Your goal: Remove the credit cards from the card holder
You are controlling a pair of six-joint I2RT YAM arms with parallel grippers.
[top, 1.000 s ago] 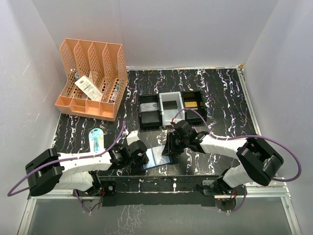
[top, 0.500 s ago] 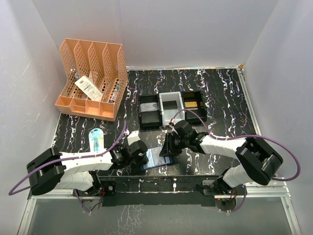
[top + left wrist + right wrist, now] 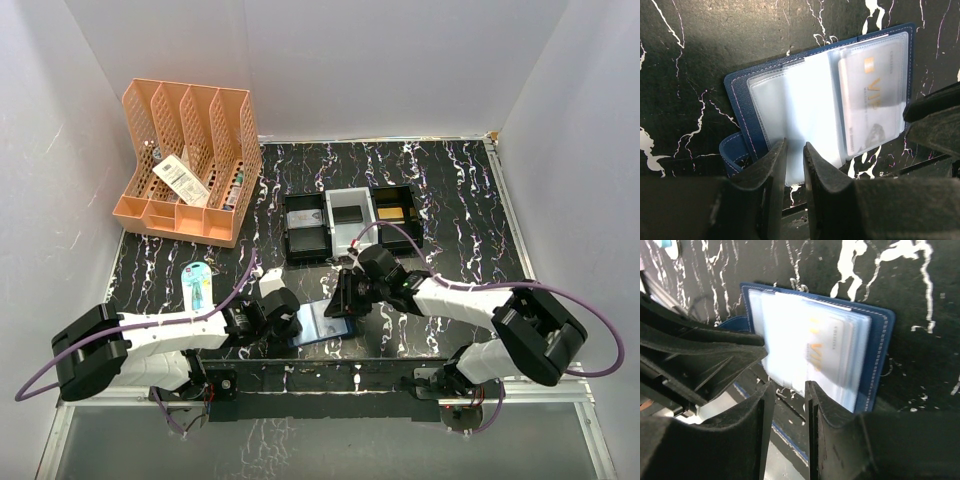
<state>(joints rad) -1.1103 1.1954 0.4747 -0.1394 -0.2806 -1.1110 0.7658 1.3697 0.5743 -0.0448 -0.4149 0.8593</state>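
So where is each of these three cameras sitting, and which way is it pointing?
Top external: fixed above and behind the arms, looking down on the table; both arms show, bases at bottom.
Left wrist: on the left arm, looking down at the open card holder; left end effector at bottom.
Right wrist: on the right arm, looking down too; right end effector at bottom.
Both wrist views share the card holder and glimpse the other end effector.

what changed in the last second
The left gripper narrowed its jaws onto the clear sleeve of the holder; the right arm's elbow swung slightly outward. Nothing was let go. The holder stays open flat, the card still sleeved, the right gripper at its other side; trays and rack unmoved.
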